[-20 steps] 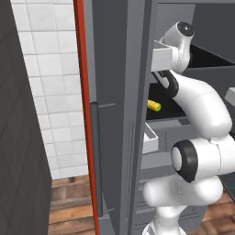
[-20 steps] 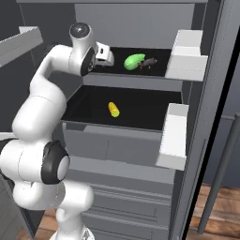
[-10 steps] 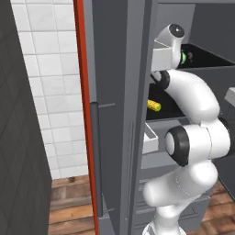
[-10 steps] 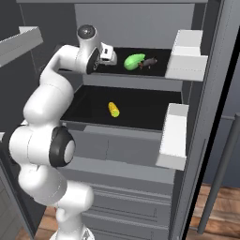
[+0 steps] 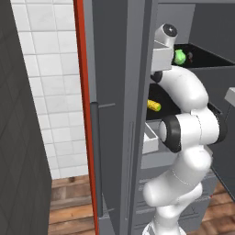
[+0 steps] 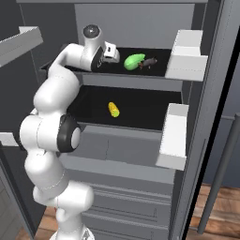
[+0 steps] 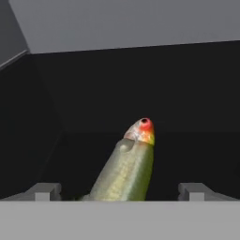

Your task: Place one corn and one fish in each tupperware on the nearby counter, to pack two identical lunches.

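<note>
Right base view: the tall grey open fridge (image 6: 140,28) takes up the room ahead, over a wooden floor (image 6: 215,206). Nothing looks packed yet. On its black upper shelf (image 6: 159,70) lie the bright lime-green item (image 6: 134,61) and the small dark grey fish (image 6: 149,62); the yellowish corn cob (image 6: 113,109) sits a shelf lower. The gripper (image 7: 121,191), fingers spread wide and empty, frames the pale olive-silver fish (image 7: 127,171), likely next.
</note>
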